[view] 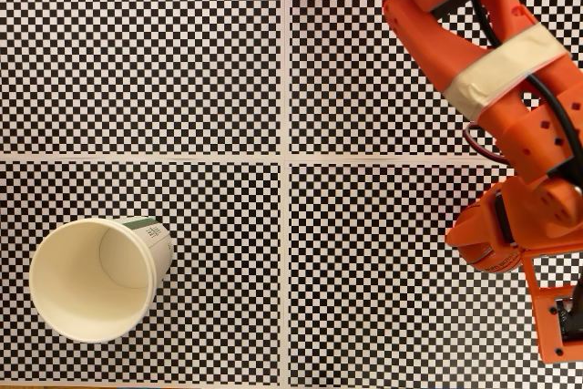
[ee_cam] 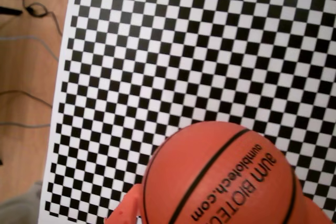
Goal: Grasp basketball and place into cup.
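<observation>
The small orange basketball (ee_cam: 220, 177), with black seams and dark print, fills the bottom of the wrist view. An orange finger (ee_cam: 125, 209) shows at its lower left, and another orange edge shows at its lower right. My gripper (ee_cam: 220, 217) is shut on the ball. In the fixed view the ball (view: 477, 240) peeks out from under the orange arm at the right edge, held by the gripper (view: 496, 236). The cream-white paper cup (view: 162, 250) with a green band stands at the lower left, mouth open towards the camera, far left of the ball.
A black-and-white checkerboard mat (view: 291, 88) with pale dividing lines covers the table. In the wrist view its white edge (ee_cam: 59, 129) borders a wooden floor with cables (ee_cam: 31, 9) at the left. The arm's upper links (view: 492, 61) cross the upper right.
</observation>
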{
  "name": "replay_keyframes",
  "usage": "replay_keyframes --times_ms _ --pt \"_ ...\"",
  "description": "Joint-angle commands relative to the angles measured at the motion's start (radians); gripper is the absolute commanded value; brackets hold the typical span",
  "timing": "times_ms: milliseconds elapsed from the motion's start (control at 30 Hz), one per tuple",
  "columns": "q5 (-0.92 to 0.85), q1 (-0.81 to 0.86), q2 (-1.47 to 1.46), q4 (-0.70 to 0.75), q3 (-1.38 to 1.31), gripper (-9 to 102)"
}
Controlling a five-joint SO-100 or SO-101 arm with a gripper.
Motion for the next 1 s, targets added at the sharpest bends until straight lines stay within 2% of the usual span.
replay_keyframes --times_ms 0,233,467,733,967 --pt "0.005 0.003 0.025 0.012 -0.247 28" --pt "0.011 0.028 0.074 0.089 -0.247 21" --pt "0.000 0.071 0.202 0.249 -0.249 22" --pt "-0.029 0.164 0.308 0.249 -0.209 28" --pt "-0.118 0.270 0.382 0.249 -0.184 29"
